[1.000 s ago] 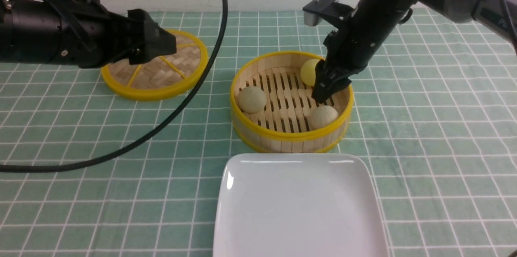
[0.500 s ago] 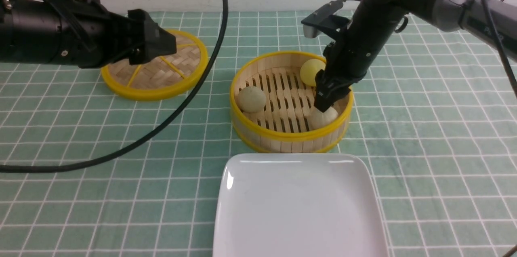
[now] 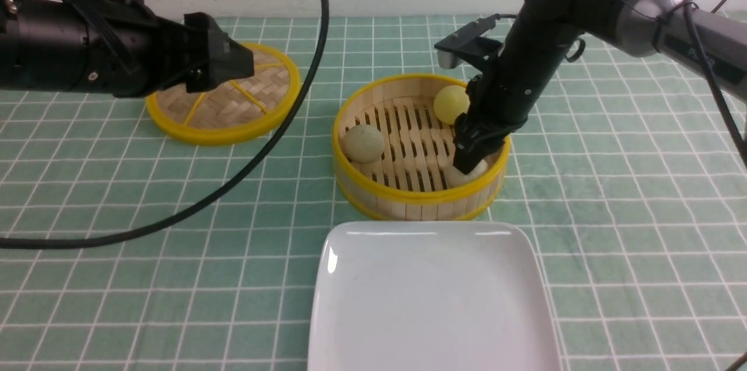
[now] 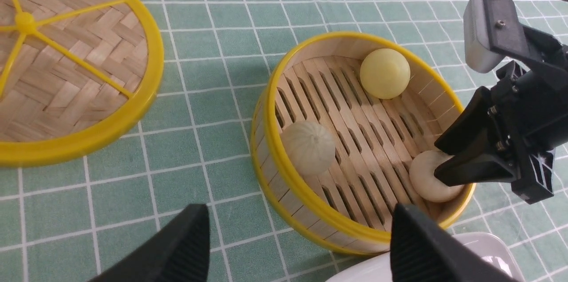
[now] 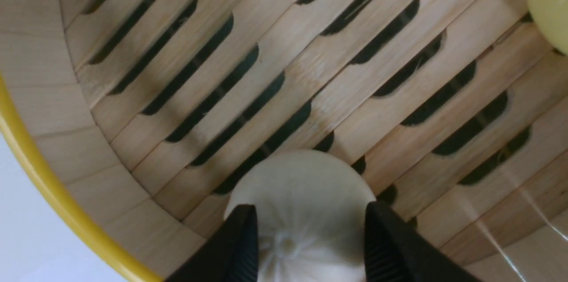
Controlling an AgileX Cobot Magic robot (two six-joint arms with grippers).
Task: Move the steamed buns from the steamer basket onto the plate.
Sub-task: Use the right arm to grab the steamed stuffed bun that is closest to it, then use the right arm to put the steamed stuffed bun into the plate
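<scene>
Buns [image 3: 363,143]: all three in steamer basket [image 3: 420,197] | right pincer [image 5: 308,251] half-open, astride beige bun [image 5: 301,193] at basket's 5 o'clock | left pincer [image 4: 297,220] wide, above tabletop [image 3: 175,301]

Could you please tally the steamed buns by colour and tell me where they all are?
Pale beige buns: 2
Yellow bun: 1
Total: 3, all in the steamer basket, none on the plate.
</scene>
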